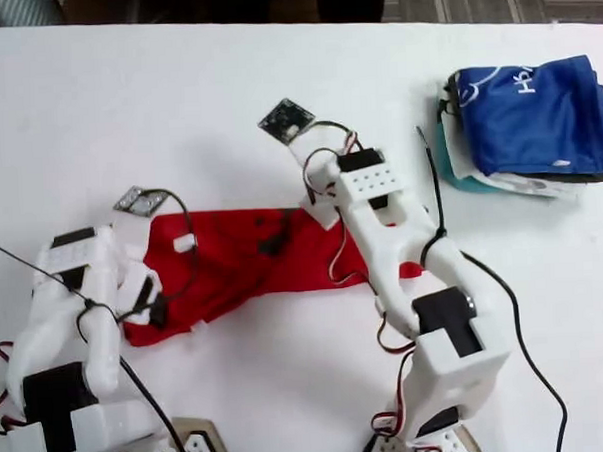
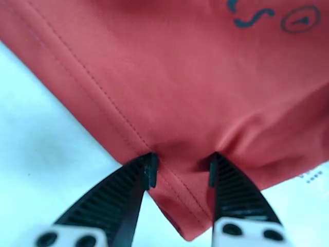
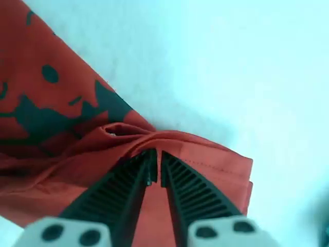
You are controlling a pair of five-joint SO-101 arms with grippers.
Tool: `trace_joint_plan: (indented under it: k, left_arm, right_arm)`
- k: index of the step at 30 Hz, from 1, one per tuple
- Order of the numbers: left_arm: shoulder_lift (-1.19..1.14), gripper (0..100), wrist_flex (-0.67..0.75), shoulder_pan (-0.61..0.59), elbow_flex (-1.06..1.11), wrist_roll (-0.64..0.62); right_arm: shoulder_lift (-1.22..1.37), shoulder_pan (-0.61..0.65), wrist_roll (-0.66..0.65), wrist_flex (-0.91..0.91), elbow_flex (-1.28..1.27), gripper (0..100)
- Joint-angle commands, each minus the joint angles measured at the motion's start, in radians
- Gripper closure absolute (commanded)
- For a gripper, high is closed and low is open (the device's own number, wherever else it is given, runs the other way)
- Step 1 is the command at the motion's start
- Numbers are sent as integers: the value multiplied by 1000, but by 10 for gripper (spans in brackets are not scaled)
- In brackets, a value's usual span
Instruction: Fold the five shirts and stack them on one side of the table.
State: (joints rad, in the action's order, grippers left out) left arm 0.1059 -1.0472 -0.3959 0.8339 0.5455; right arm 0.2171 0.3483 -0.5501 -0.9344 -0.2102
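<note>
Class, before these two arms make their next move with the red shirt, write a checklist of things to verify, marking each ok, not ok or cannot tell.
1. Left pincer grips the red shirt: ok.
2. Right pincer shut on the shirt's folded edge: ok.
3. Shirt lies smooth between the pincers: not ok, it bunches at both grips.
4. Folded stack sits apart from the red shirt: ok.
5. Each grip catches all fabric layers: cannot tell.
</note>
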Motion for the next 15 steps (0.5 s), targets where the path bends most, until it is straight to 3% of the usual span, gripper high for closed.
trace_joint_plan:
  k: [1,11,15]
  left_arm:
    - [0,810,69,14,-4,-12]
    - [0,810,69,14,-4,-12]
    - [0,809,69,14,-5,-12]
  right_arm:
    - [-99,-13,5,-54,43,978]
    - [-203,-87,-21,-430,80,978]
    - [-205,-85,-109,-369,-48,978]
